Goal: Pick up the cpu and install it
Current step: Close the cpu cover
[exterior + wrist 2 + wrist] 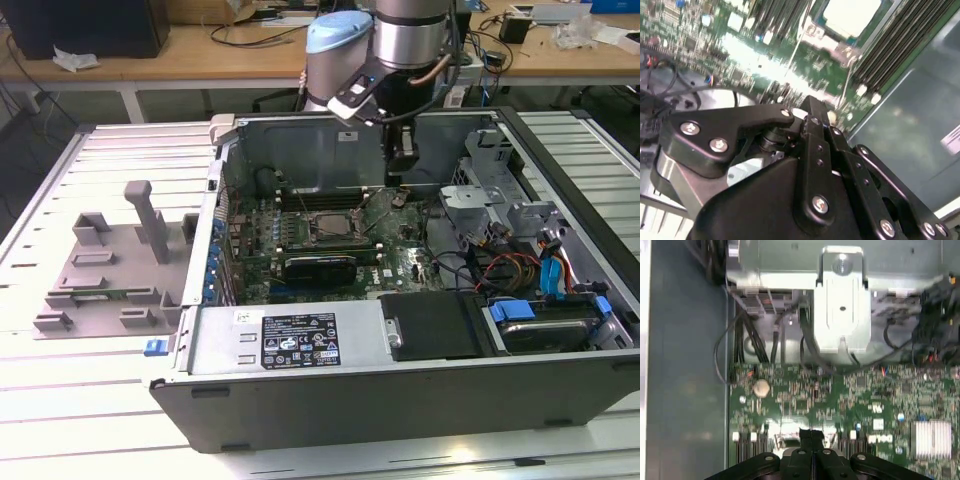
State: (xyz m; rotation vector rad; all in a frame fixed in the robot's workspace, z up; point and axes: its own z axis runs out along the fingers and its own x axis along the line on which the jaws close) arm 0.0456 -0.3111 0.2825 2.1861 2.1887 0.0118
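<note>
Black links of my gripper [812,106] crowd the near edge in both wrist views. The jaws stand pressed almost together. A thin pale sliver shows on either side of the tips, but I cannot make out what it is, or whether there is anything between the jaws.

I hang inside the open case [400,400], above the green motherboard [840,400] and clear of it. The socket [330,225] lies on the board toward the exterior view's left of me, near but apart. In the second wrist view its middle glares pale, with dark memory slots [890,55] beside it. Black cables [750,340] run along the board's edge near a silver bracket [842,305].

Outside the case, on the exterior view's left, the grey tray [110,270] with upright blocks rests on the slatted bench [60,400].
</note>
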